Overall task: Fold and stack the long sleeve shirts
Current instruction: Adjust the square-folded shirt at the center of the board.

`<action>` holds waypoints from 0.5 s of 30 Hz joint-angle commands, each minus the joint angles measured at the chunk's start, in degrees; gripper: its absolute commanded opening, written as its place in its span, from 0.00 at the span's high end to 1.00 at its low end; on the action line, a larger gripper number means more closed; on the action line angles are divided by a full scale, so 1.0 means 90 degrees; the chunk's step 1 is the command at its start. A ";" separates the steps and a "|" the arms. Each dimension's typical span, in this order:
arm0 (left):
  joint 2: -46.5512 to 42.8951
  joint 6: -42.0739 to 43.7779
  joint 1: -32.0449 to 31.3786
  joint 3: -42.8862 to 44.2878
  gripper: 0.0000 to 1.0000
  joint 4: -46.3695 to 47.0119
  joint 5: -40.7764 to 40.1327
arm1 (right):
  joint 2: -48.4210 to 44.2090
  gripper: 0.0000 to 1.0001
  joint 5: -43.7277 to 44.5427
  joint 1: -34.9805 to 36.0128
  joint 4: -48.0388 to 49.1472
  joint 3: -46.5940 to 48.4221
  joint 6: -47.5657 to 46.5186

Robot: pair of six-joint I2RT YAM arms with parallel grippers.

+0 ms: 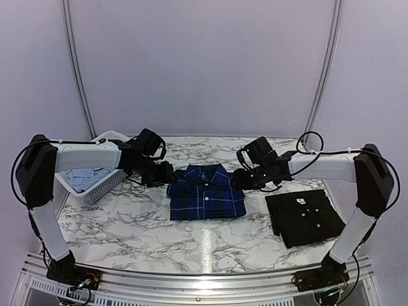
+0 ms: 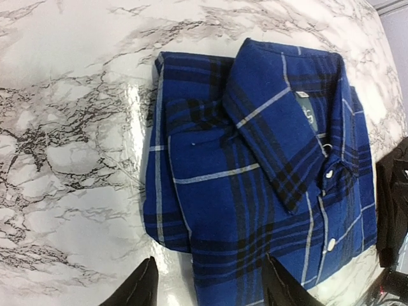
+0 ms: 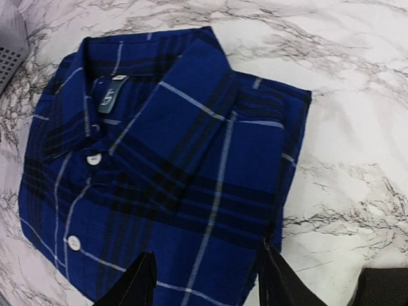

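Lying folded at frame centre on the white marbled table (image 1: 127, 229), the royal-blue-and-navy plaid cloth shirt (image 1: 207, 194) sits between the left gripper (image 1: 166, 173) and right gripper (image 1: 242, 178), both with jaws spread and grasping nothing. The plain black shirt (image 1: 305, 217) lies at lower right. The pale blue shirt (image 1: 86, 177) fills the white plastic lattice basket (image 1: 105, 188) at left.

The light is bright and even. The marble table (image 1: 127, 223) shows soft glare. Both wrist views are sharp.
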 commanded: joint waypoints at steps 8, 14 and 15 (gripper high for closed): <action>0.0439 -0.0009 0.0405 -0.0027 0.52 0.0365 -0.0679 | -0.0222 0.65 0.0229 0.1146 -0.0050 -0.0540 0.0632; 0.0778 -0.0011 0.0438 0.0025 0.58 0.0529 -0.0564 | -0.0232 0.71 0.0121 0.1305 0.0420 -0.1497 0.1116; 0.0846 -0.0009 0.0439 0.0054 0.59 0.0547 -0.0540 | -0.0222 0.71 0.0122 0.1309 0.0420 -0.1506 0.1131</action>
